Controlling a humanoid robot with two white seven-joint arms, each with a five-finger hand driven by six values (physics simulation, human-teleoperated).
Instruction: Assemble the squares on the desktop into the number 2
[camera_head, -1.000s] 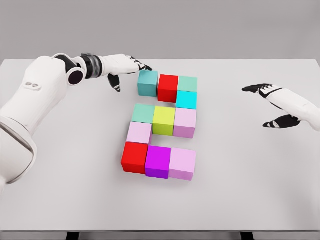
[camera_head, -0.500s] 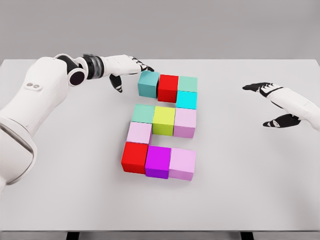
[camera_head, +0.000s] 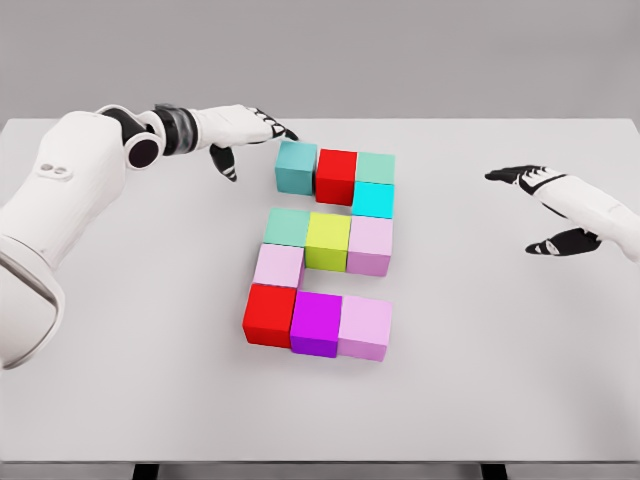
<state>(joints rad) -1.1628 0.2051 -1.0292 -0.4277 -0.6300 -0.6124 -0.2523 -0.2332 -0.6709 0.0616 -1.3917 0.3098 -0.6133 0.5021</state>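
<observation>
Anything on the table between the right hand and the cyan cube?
No. In the head view, only bare white table separates the right hand from the cyan cube.

Left arm (camera_head: 60, 230) cut off at left edge. Right forearm (camera_head: 610, 215) cut off at right edge. Table (camera_head: 120, 400) legs barely visible at bottom.

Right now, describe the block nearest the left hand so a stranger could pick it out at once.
On the white table, coloured cubes form a figure 2. Go to its top row of three. The teal block is the leftmost there, just right of the left hand fingertips, with the red block beside it; it is the darker, bluer teal, sitting slightly askew.
</observation>
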